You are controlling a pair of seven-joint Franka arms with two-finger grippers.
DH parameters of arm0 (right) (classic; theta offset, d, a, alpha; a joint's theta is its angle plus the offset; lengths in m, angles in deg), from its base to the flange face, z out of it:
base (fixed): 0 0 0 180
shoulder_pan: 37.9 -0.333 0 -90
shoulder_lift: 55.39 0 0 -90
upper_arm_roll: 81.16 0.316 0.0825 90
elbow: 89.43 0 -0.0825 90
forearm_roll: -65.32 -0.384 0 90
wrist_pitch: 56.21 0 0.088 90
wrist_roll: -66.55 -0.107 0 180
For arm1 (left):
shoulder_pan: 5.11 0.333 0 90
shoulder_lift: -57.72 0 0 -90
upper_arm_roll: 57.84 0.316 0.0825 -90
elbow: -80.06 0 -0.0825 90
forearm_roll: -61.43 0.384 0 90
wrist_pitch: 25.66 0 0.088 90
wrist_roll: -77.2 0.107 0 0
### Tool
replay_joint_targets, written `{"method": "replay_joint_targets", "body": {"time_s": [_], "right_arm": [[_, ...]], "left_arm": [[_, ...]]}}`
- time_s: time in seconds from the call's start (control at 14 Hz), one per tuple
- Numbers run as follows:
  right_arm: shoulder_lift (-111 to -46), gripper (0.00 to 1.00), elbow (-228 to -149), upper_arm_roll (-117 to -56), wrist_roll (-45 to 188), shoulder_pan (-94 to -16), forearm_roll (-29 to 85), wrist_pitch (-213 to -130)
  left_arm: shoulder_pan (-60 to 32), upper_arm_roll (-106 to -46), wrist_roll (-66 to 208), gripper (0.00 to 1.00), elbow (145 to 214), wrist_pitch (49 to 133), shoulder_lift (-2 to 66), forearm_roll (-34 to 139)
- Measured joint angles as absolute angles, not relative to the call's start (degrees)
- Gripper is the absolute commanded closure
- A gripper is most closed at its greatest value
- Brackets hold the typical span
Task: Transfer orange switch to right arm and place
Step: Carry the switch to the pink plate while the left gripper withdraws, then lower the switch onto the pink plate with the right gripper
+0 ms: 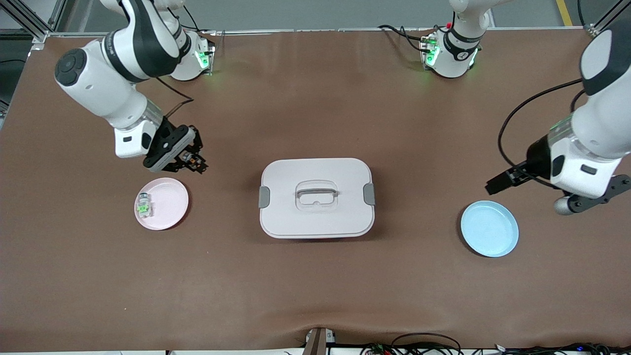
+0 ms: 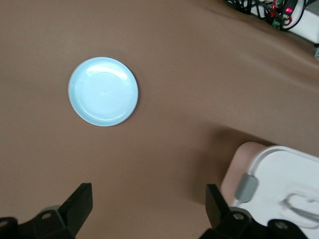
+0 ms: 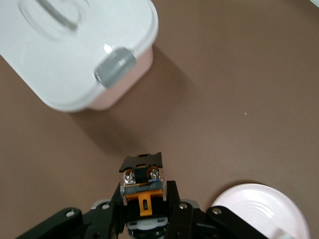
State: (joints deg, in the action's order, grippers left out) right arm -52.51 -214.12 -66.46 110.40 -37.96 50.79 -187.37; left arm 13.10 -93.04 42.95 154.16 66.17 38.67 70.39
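Observation:
The orange switch [image 1: 193,160], a tiny black block with an orange middle, is held in my right gripper [image 1: 190,160]. The gripper hangs over bare table, just off the rim of the pink plate [image 1: 172,199]. In the right wrist view the fingers [image 3: 172,196] clamp the switch [image 3: 143,177] on both sides, screws and orange tab showing. My left gripper [image 1: 527,196] is open and empty, up over the table beside the blue plate [image 1: 489,228]. In the left wrist view its fingers [image 2: 215,201] stand wide apart with only brown table between them.
A small clear part with green inside [image 1: 144,205] lies on the pink plate. A white lidded box [image 1: 316,197] with grey latches sits mid-table; it also shows in the left wrist view [image 2: 279,169] and the right wrist view [image 3: 65,55]. The blue plate [image 2: 103,91] is bare.

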Motion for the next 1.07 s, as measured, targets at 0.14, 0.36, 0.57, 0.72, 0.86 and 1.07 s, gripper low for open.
{"method": "replay_joint_targets", "body": {"time_s": [0.14, 0.36, 0.57, 0.72, 0.86, 1.07], "right_arm": [[-52.59, 1.0, -214.85, -66.46, 117.49, -35.9, 55.18, -187.62], [-52.91, 1.0, -215.42, -66.49, 126.19, -33.64, 60.11, -187.95], [-55.05, 1.0, -216.74, -66.45, 133.1, -31.44, 61.02, -190.29], [-57.72, 1.0, -218.42, -66.48, 137.08, -29.85, 61.08, -194.95], [-60.56, 1.0, -219.89, -66.47, 139.92, -28.94, 61.11, -198.63], [-64.95, 1.0, -220.47, -66.48, 146.11, -27.24, 61.16, -202.11]], "left_arm": [[8.05, -84.9, 50.91, 0.0, 156.39, 65.59, 42.7, 70.3], [-0.82, -71.74, 60.69, 0.0, 161.28, 64.49, 49.88, 67.14], [-6.23, -63.22, 66.05, 0.0, 164.58, 62.74, 54.62, 65.01], [-8.44, -60.61, 67.67, 0.0, 165.81, 62.35, 56.11, 64.9], [-9.89, -58.59, 69.79, 0.0, 167.0, 62.29, 57.09, 64.18], [-9.89, -57.78, 70.82, 0.0, 168.09, 62.29, 58.54, 63.45]]}}
